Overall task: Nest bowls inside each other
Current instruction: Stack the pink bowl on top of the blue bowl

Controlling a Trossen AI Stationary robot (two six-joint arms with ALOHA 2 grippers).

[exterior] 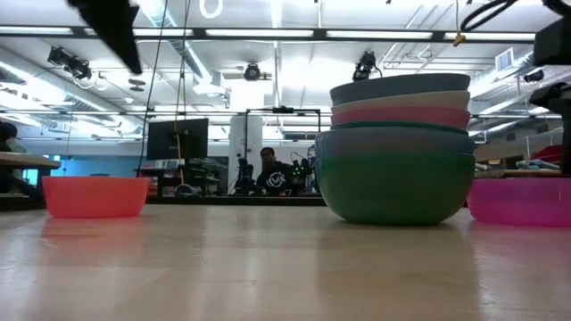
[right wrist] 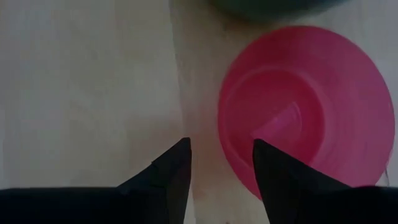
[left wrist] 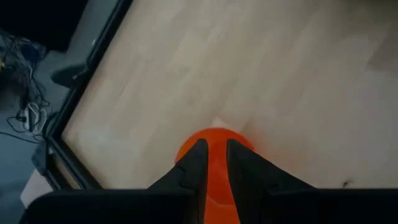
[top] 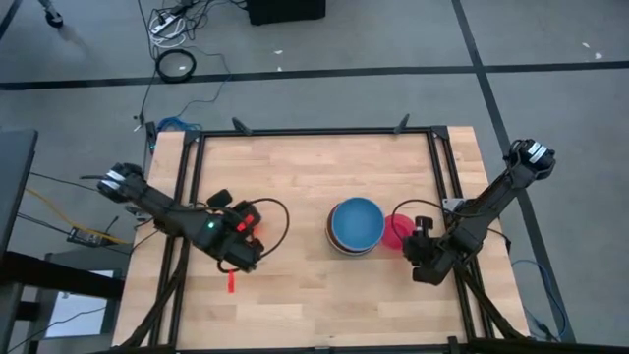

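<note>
A stack of nested bowls [exterior: 400, 147] stands mid-table, teal at the bottom and light blue [top: 356, 224] on top. A small red-orange bowl [exterior: 94, 196] rests on its base on the table to the left of the stack. My left gripper [left wrist: 216, 144] hangs above it, and the bowl [left wrist: 214, 140] shows through the narrow gap between its fingers. A small magenta bowl [right wrist: 305, 106] rests on the table just right of the stack. My right gripper [right wrist: 221, 146] hovers open beside its rim, pointing down.
A black frame [top: 187, 197] runs round the wooden table's edges. There is bare wood in front of the stack and between the stack and the red-orange bowl. Beyond the far edge lie the floor and cables [top: 175, 59]; in the room behind sits a person [exterior: 268, 169].
</note>
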